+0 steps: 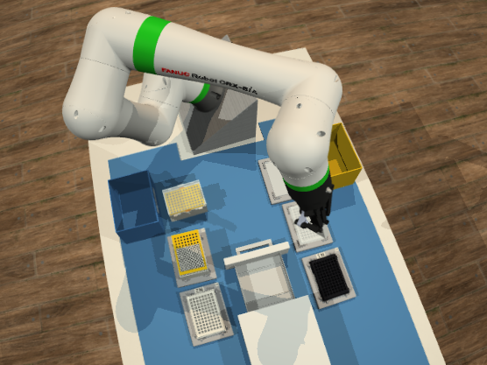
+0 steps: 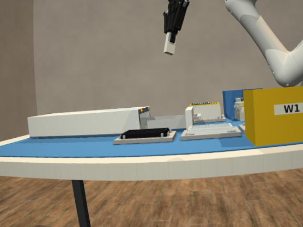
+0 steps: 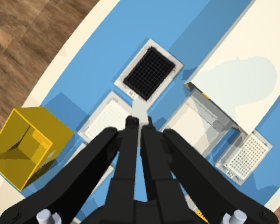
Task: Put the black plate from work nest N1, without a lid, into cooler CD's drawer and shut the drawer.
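You see the worktop carrying a blue mat, and above it the white arm reaches over toward the yellow bin.

The cooler lies at the far end from the arm's base, and its drawer stands pulled out toward the base, bar handle leading. The drawer's floor shows pale with nothing lying on it, and a small amber lamp glows on the cooler's front corner.

The blue bin at one side and the yellow bin marked W1 at the other both show only their own inner walls and floors.

The black plate sits flat in its nest just beside the open drawer, with no lid on it. Next to it, toward the base, a white plate rests in its own nest.

Across the drawer, you find a yellow tip box, a white well plate, and a clear-lidded box of yellow tips.

The claw hangs high above the white plate, pointing down, its fingers pinched narrow together with nothing between them.
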Robot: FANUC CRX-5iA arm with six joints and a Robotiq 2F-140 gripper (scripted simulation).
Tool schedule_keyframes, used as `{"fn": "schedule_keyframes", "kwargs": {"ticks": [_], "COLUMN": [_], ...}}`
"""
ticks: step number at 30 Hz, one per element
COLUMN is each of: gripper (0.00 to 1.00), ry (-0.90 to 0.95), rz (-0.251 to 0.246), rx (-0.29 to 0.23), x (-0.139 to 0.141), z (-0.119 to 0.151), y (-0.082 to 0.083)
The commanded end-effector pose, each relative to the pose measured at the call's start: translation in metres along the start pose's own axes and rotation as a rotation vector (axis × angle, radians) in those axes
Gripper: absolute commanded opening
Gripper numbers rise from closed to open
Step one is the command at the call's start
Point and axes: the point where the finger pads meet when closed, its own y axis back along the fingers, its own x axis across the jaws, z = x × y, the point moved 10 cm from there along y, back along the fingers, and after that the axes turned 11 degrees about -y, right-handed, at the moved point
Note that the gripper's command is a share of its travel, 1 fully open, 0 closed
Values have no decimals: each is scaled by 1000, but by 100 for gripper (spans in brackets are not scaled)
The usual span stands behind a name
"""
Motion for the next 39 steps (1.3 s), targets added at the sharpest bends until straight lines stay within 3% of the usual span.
{"fn": "schedule_keyframes", "kwargs": {"ticks": [1, 4, 17, 24, 39], "gripper": [0, 0, 0, 0, 0], "ry": [-27, -112, -227, -365, -530], "rz": [6, 27, 60, 109, 179], "rx": [-13, -51, -100, -155, -213], "x": [3, 7, 22, 31, 50], "z": [8, 18, 58, 83, 133], "y": [2, 5, 14, 21, 34]}}
